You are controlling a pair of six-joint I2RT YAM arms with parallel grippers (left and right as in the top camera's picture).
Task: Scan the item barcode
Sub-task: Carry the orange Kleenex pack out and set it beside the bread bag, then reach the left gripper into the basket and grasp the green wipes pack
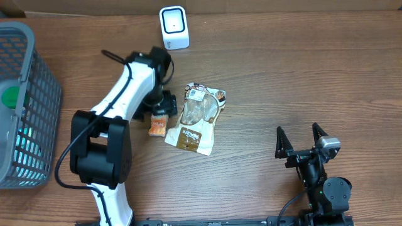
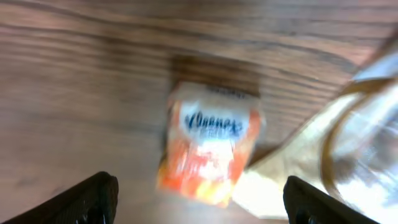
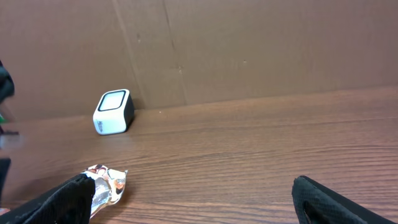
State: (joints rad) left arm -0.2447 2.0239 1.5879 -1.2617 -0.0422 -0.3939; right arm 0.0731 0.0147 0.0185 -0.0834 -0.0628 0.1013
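Overhead: left gripper (image 1: 160,113) is hovering over orange packet (image 1: 157,126), scanner (image 1: 174,27) well beyond its jaws.
Left wrist: jaws are standing wide, gripping nothing; packet is lying between them, brown pouch (image 2: 348,143) beside one finger (image 2: 311,202).
Right wrist: right gripper (image 3: 196,202) is gaping, empty.
Advice: when closing, be centring on packet, clearing pouch.

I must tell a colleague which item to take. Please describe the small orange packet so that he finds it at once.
On the wooden table, look right of the gray basket to the brown pouch in the middle. The orange packet lies at its left edge: much smaller, with blue lettering.
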